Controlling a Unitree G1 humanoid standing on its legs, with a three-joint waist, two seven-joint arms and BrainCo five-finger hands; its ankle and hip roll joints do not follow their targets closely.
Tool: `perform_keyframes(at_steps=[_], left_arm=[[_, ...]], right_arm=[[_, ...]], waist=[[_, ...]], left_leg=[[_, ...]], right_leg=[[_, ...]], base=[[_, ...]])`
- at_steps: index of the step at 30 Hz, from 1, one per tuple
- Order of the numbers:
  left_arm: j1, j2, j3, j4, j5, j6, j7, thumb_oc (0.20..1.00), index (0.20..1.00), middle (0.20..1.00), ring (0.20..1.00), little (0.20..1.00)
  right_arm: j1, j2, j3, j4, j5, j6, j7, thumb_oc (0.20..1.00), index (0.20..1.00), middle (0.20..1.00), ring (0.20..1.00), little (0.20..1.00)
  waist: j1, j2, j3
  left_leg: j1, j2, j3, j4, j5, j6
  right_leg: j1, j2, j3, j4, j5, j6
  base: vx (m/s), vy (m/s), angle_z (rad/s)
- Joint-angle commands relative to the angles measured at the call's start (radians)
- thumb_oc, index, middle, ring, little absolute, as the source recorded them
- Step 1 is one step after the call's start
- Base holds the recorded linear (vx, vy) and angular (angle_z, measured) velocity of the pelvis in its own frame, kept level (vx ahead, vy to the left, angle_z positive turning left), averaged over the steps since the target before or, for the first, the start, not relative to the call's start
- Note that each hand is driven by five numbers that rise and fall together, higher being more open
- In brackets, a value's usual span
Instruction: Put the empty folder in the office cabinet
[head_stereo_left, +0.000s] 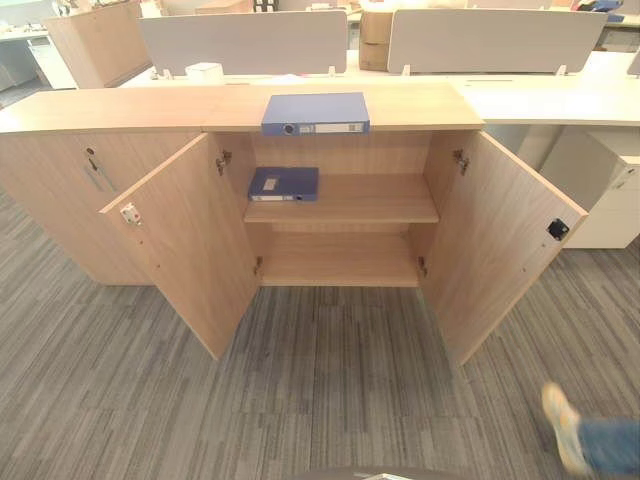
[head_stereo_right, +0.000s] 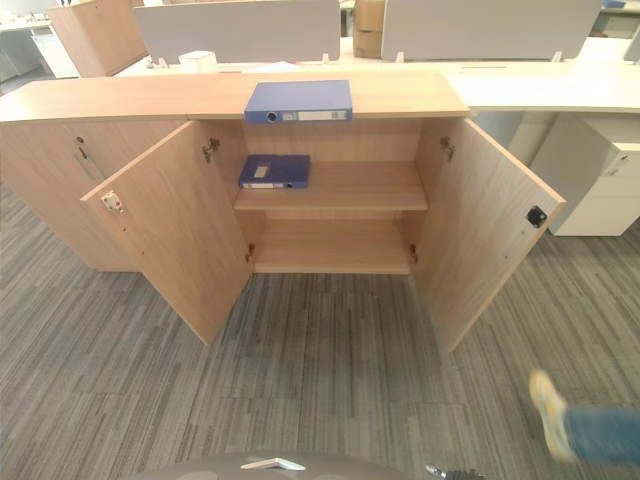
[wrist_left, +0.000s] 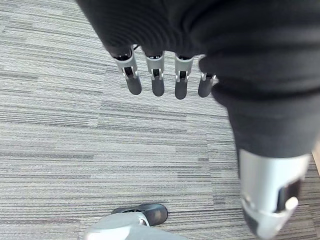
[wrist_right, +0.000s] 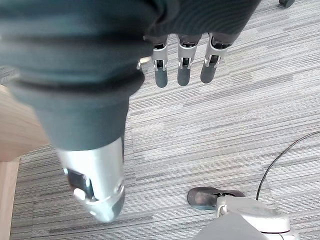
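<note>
The office cabinet (head_stereo_left: 340, 200) stands on a grey striped carpet (head_stereo_left: 300, 400) with both doors swung wide open. The left door (head_stereo_left: 185, 240) and the right door (head_stereo_left: 500, 240) angle outward toward the camera, exposing two interior shelves.

One blue folder (head_stereo_left: 315, 113) lies flat on the cabinet top (head_stereo_left: 130, 108), centred above the open compartment, its spine with a label and finger hole facing forward. A second blue folder (head_stereo_left: 284, 184) lies flat on the upper shelf (head_stereo_left: 370, 200), at that shelf's left end, near the left inner wall. The lower shelf (head_stereo_left: 340, 260) holds nothing visible.

Behind the cabinet stands a white bench (head_stereo_left: 540, 95) with grey divider panels (head_stereo_left: 245, 42). A white drawer unit (head_stereo_left: 610, 190) stands to the right of the cabinet, beyond the right door. A person's shoe and blue trouser leg (head_stereo_left: 590, 435) show at the lower right edge of the carpet.

The left hand (wrist_left: 157, 75) hangs over the carpet, well apart from the cabinet, fingers (wrist_left: 158, 82) straight and spread slightly apart, holding nothing. The right hand (wrist_right: 182, 62) likewise hangs over the carpet, fingers (wrist_right: 183, 70) straight and relaxed, holding nothing. Neither hand touches either folder.
</note>
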Motion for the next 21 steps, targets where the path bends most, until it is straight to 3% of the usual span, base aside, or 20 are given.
perform_keyframes(at_steps=[1,21], left_arm=[[-0.049,0.002,0.015,0.051,-0.003,-0.009,0.012,1.0,1.0,1.0,1.0,1.0],[-0.052,-0.004,0.026,0.077,-0.009,-0.003,0.013,1.0,1.0,1.0,1.0,1.0]], right_arm=[[-0.06,-0.033,0.004,0.046,-0.007,-0.003,-0.013,1.0,1.0,1.0,1.0,1.0],[-0.059,-0.033,0.013,0.052,-0.028,0.001,-0.014,1.0,1.0,1.0,1.0,1.0]], waist=[[-0.002,-0.021,-0.002],[-0.003,-0.022,-0.001]], left_leg=[[-0.001,0.053,0.044,-0.001,-0.072,-0.062],[-0.002,0.057,0.049,-0.001,-0.072,-0.065]], right_leg=[[0.004,-0.062,-0.042,-0.036,-0.03,0.098],[0.006,-0.063,-0.041,-0.036,-0.034,0.098]], base=[[0.0,0.0,0.0],[0.0,0.0,0.0]])
